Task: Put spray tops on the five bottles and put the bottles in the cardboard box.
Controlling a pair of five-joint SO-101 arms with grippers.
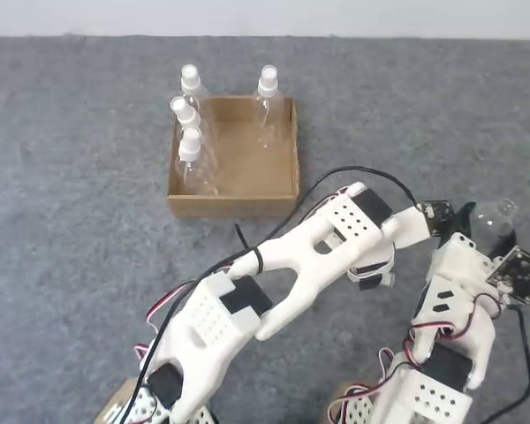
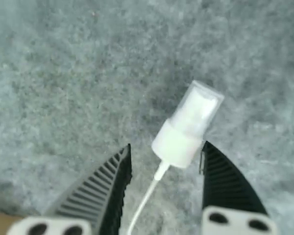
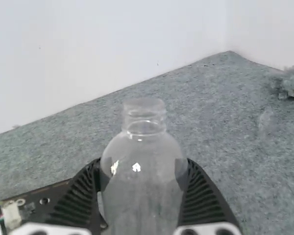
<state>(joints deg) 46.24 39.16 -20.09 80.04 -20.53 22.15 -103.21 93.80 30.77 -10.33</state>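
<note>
On my feed the grey carpet (image 1: 71, 221) covers the whole table. The left arm (image 1: 291, 256) lies stretched across it towards the right arm (image 1: 450, 300), which stands folded near the table's right edge, so the two wrists sit close together.

Farther back stands the cardboard box (image 1: 234, 205), open at the top. I count four bottles (image 1: 197, 172) upright in it, each wearing a white spray top: three along one side wall and one at the far corner of the opposite side.

The fifth bottle (image 3: 143, 132) is in the right gripper (image 3: 142, 164), well apart from the box. The ribbed black fingers (image 3: 201, 196) press on both sides of its clear body, and its threaded neck is bare and open.

The left gripper (image 2: 166, 144) has its jaws apart above the carpet. The last spray top (image 2: 186, 127) sits between them, its white collar against one finger with a gap to the other. I cannot tell whether it is actually gripped. Its thin white tube (image 2: 149, 200) runs back between the jaws towards the wrist
</note>
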